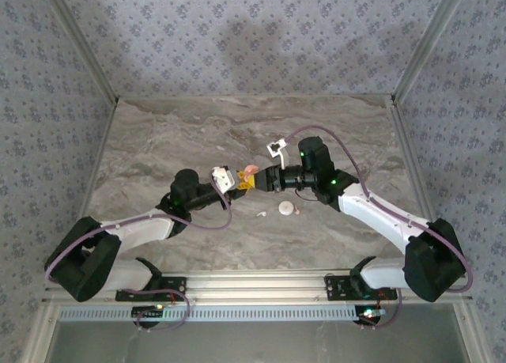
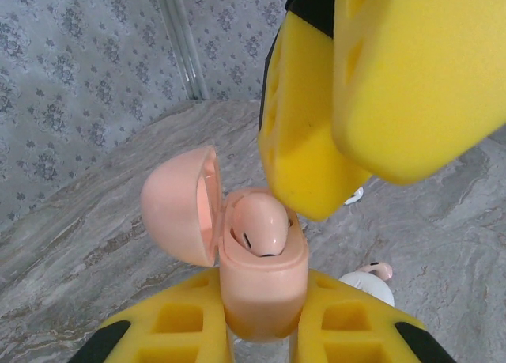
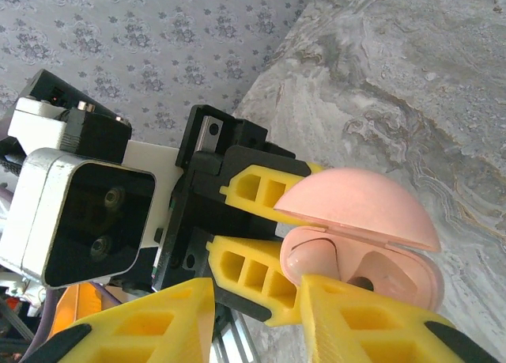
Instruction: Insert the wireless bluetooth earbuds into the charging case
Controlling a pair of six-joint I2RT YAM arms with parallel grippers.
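My left gripper point(image 2: 261, 304) is shut on the lower body of a pink charging case point(image 2: 261, 276), held upright above the table with its lid point(image 2: 180, 205) swung open. One pink earbud point(image 2: 265, 224) sits in a well of the case. My right gripper point(image 3: 259, 288) hovers at the case's mouth with its jaws apart and nothing between them. One of its yellow fingers point(image 2: 312, 157) touches the case rim beside the seated earbud point(image 3: 310, 256). From above, both grippers point(image 1: 239, 183) point(image 1: 261, 179) meet at the case point(image 1: 250, 172) mid-table. A second pink earbud point(image 2: 378, 269) lies below on the table.
A white round disc point(image 1: 285, 209) lies on the marble table point(image 1: 158, 141) just in front of the grippers, with the loose pink earbud point(image 1: 298, 209) at its right. A tiny white piece point(image 1: 261, 213) lies to its left. Patterned walls enclose the table at the back and sides.
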